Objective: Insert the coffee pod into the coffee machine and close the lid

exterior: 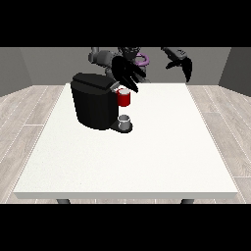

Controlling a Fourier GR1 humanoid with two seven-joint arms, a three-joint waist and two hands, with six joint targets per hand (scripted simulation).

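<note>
Grey thing (125, 121) at coffee machine (93, 100): pod or cup, unclear.

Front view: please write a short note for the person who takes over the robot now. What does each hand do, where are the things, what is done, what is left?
Hand at the view's left: above the coffee machine, fingers straight and spread, holding nothing that shows.
Hand at the view's right: raised near the table's far edge, away from the machine, holding nothing.
A red thing at the machine sits at its front; a grey thing stands on the base below it, and I cannot tell if it is the pod.
Done: nothing I can confirm.
Left: insert the pod, close the lid.
</note>
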